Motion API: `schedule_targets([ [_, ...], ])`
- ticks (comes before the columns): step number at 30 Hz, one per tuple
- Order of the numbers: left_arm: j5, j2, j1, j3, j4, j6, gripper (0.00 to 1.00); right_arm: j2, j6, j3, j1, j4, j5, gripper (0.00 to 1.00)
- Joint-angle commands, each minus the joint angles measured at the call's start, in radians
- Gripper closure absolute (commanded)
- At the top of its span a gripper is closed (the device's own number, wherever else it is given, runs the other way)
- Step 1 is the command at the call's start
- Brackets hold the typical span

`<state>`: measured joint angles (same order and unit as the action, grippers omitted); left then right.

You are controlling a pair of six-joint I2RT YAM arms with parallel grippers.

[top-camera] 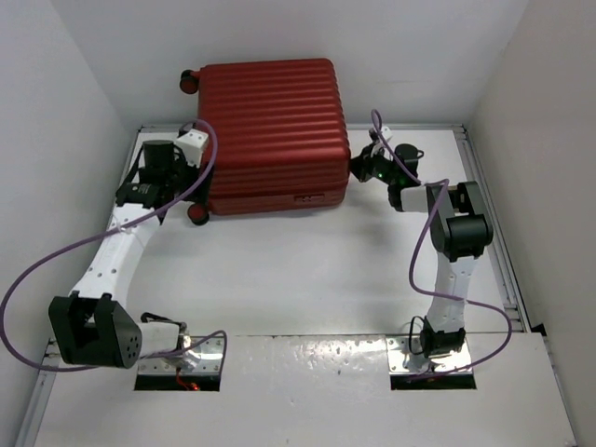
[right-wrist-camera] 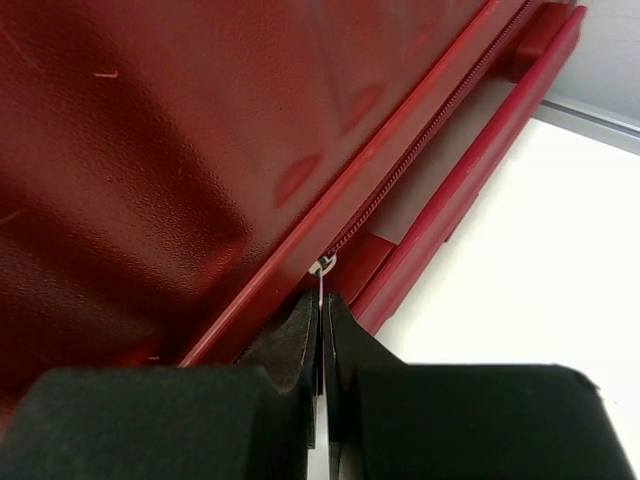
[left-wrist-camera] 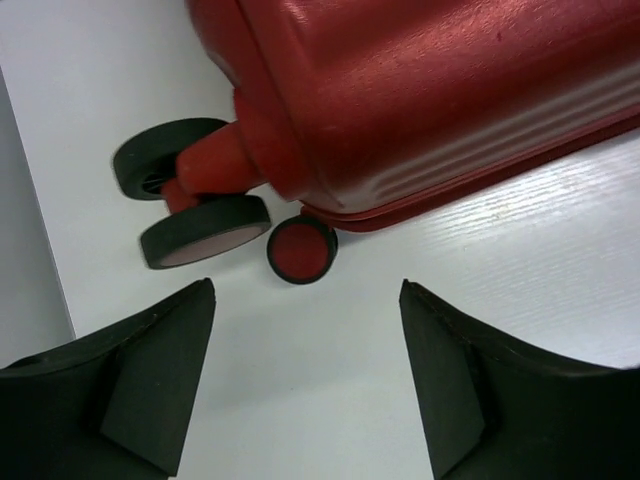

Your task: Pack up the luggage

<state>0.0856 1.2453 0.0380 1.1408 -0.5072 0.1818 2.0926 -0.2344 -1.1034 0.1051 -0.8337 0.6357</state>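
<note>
Right end effector (right-wrist-camera: 321,312) clamped on, apparently, the luggage (top-camera: 270,130) zip pull (right-wrist-camera: 321,276), to draw it. Left end effector (left-wrist-camera: 305,300) apart by wheels (left-wrist-camera: 205,230), idle.

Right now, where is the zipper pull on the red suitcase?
In the right wrist view, the zipper pull is pinched in the right gripper, on the right edge of the suitcase.

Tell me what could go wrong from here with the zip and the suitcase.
1. The right gripper pinches only the thin zipper pull, which could slip out when tugged.
2. The left gripper hangs open beside the wheels without touching the luggage, so a pull may drag or roll the luggage instead of running the zip.
</note>
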Motion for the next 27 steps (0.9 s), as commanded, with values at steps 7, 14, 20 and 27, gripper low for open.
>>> schedule_targets([
  [7,-0.302,0.229,0.02,0.045,0.145,-0.133,0.21,-0.026,-0.052,-0.024,0.13,-0.104,0.173,1.0],
  [14,-0.337,0.423,-0.033,0.209,0.154,-0.146,0.21,0.001,-0.002,-0.047,0.085,-0.061,0.159,1.0],
  [20,-0.337,0.488,-0.043,0.261,0.154,-0.128,0.21,0.108,0.011,-0.231,0.024,0.021,0.045,1.0],
  [27,-0.337,0.578,-0.033,0.343,0.145,-0.108,0.21,0.231,-0.009,-0.406,0.024,0.048,-0.045,1.0],
])
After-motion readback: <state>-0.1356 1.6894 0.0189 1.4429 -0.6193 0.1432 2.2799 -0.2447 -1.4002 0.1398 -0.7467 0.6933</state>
